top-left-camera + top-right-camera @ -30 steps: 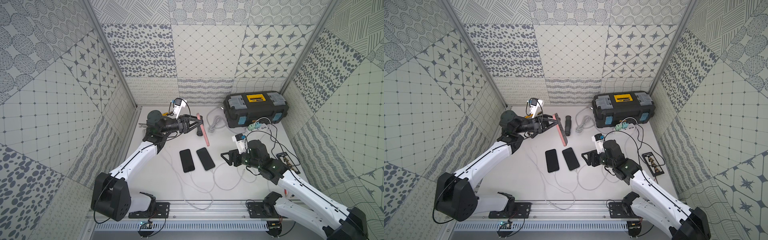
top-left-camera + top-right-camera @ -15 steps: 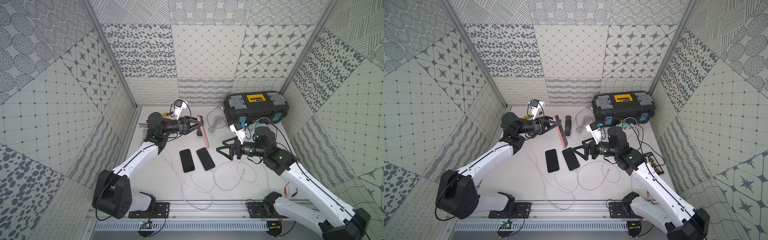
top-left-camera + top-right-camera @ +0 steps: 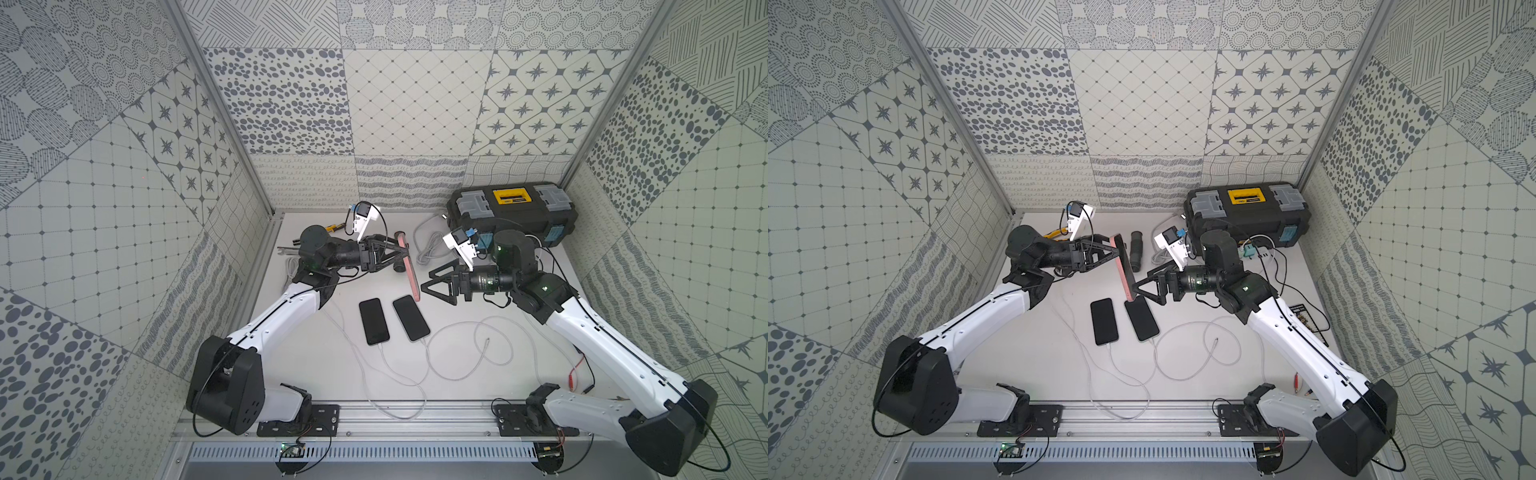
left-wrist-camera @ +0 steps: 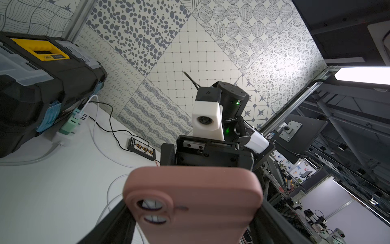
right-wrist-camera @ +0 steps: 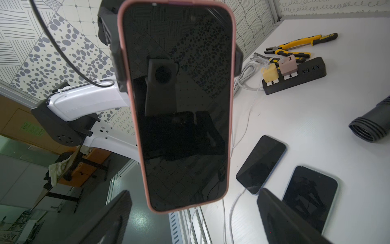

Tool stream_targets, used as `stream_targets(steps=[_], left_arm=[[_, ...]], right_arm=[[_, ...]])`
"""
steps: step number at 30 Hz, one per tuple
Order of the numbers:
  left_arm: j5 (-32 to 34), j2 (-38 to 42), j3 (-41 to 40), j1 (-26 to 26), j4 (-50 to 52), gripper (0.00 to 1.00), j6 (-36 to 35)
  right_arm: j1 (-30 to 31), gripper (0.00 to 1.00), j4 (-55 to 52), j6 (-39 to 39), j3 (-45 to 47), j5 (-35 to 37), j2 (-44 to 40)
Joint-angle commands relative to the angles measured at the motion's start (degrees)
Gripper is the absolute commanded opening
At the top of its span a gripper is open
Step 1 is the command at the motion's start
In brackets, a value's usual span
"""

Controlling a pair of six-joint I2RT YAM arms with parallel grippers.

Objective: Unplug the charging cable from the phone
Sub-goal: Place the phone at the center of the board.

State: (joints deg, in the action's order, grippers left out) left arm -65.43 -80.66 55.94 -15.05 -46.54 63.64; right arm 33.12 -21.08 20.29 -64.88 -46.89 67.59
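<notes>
Since the left gripper (image 3: 402,251) clamped the pink phone (image 3: 411,276) by its edges, probably to steady it, the right gripper (image 3: 426,280) hung wide open beside its port end.

Pink-cased phone (image 3: 409,268), dark screen, held aloft edgewise, white cable (image 3: 486,343) lying unplugged.

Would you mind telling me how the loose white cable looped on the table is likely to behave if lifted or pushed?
Probably floppy: the loose white cable lies in slack loops, so it would likely drape when lifted. It looks thin, so probably light. A push would likely shift one loop, not the whole length.
</notes>
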Motion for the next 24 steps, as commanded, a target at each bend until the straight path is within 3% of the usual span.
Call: stream_targets(steps=[1, 24], left_arm=[[-0.76, -0.11, 0.26, -1.09, -5.58, 0.00, 0.41], [-0.88, -0.37, 1.17, -2.25, -4.01, 0.00, -0.96]], right_arm=[[0.51, 0.97, 1.04, -0.96, -2.42, -1.73, 1.74], [3.26, 0.97, 3.55, -1.63, -6.22, -4.97, 7.48]])
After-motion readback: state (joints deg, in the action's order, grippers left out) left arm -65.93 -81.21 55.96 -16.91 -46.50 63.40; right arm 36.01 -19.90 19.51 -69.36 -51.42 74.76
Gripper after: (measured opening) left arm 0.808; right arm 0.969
